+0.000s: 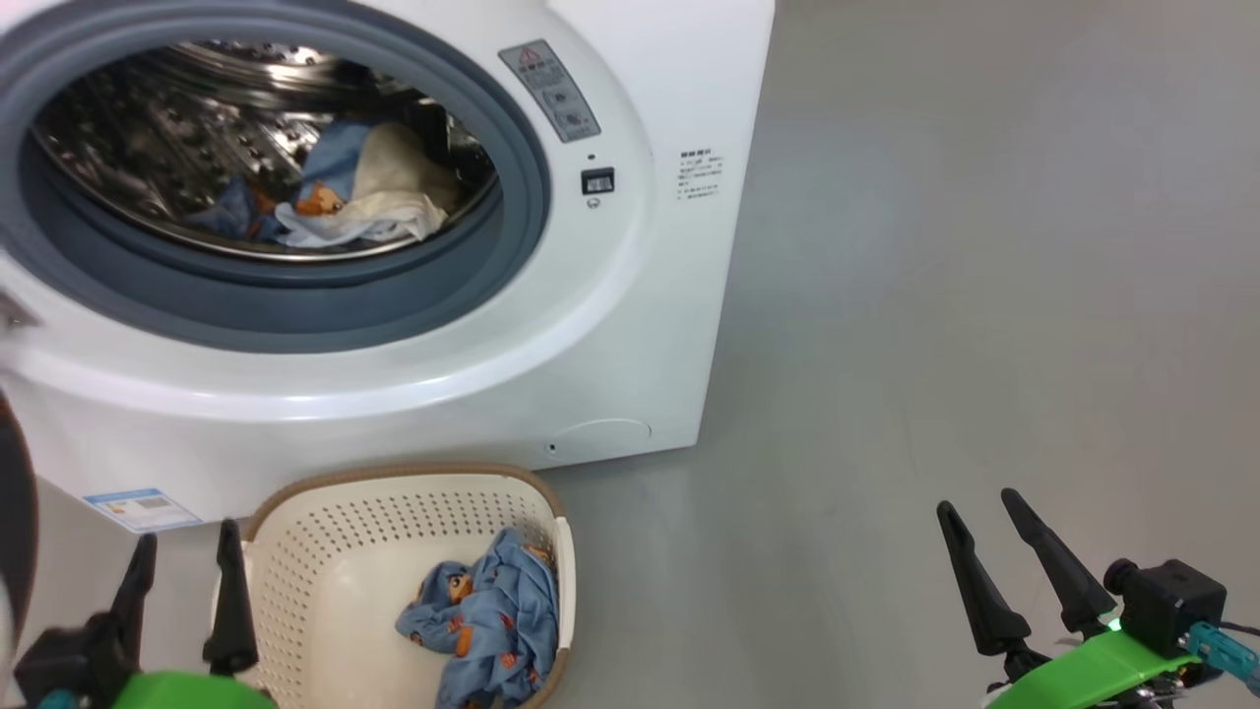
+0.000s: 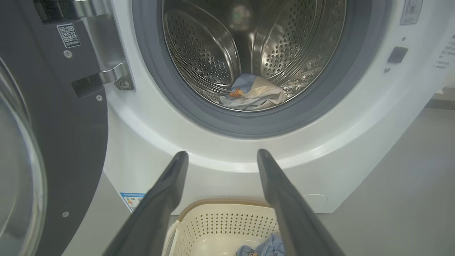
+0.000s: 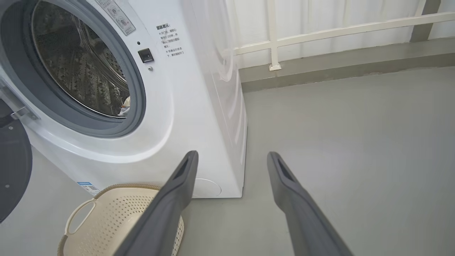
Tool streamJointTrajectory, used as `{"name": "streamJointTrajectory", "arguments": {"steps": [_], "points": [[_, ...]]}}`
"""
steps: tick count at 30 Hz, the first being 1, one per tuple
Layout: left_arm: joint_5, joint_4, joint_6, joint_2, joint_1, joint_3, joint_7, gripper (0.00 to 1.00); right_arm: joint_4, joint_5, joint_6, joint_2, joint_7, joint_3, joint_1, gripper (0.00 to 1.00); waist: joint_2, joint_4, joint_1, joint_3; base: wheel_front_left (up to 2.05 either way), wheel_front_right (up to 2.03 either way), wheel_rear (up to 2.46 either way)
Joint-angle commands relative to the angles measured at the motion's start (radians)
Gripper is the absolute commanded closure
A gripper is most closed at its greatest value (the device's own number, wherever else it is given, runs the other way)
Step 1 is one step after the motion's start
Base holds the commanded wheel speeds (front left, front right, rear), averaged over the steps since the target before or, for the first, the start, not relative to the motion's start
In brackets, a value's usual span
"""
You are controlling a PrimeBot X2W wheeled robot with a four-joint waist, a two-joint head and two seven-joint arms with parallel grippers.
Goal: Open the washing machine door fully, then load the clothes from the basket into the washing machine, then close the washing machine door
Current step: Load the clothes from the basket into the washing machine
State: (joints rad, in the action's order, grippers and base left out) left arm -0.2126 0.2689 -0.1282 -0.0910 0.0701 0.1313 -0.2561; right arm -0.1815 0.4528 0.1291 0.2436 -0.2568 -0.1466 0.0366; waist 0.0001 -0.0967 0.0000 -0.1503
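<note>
The white washing machine [image 1: 591, 325] stands with its door [image 2: 53, 142] swung open to the left, black rim and glass bowl showing. Inside the steel drum lie blue and cream clothes [image 1: 345, 192], also seen as clothes [image 2: 252, 96] from the left wrist. The cream basket [image 1: 325, 561] sits on the floor in front of the machine, with a blue printed garment [image 1: 487, 620] in it. My left gripper [image 1: 182, 556] hangs open just left of the basket, holding nothing. My right gripper [image 1: 979, 522] stands open over bare floor at the lower right, away from the basket.
Grey floor [image 1: 984, 295] stretches to the right of the machine. A white railing and a low kerb [image 3: 337, 57] run behind it. The open door [image 3: 14, 167] juts out at the machine's left side, close to my left arm.
</note>
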Motion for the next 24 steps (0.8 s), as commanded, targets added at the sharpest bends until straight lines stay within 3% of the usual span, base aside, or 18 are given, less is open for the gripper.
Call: {"name": "streamJointTrajectory", "arguments": {"steps": [1, 10, 24], "points": [[0.008, -0.033, -0.002, -0.016, 0.000, 0.037, -0.006, 0.00, 0.025, 0.022, 0.002, 0.017, -0.005, -0.015, -0.007, 0.00, -0.0001, 0.010, 0.0000, 0.015, 0.00, 0.00, 0.00], [0.000, -0.137, -0.002, 0.005, -0.112, 0.078, -0.006, 0.00, 0.030, 0.019, 0.002, 0.015, -0.005, 0.007, -0.031, 0.00, -0.0001, 0.004, 0.0000, 0.026, 0.00, 0.00, 0.00], [0.008, -0.146, -0.002, 0.024, -0.113, 0.077, -0.006, 0.00, 0.035, 0.016, 0.002, 0.004, -0.005, 0.010, -0.021, 0.00, -0.0001, 0.005, 0.0000, 0.015, 0.00, 0.00, 0.00]]}}
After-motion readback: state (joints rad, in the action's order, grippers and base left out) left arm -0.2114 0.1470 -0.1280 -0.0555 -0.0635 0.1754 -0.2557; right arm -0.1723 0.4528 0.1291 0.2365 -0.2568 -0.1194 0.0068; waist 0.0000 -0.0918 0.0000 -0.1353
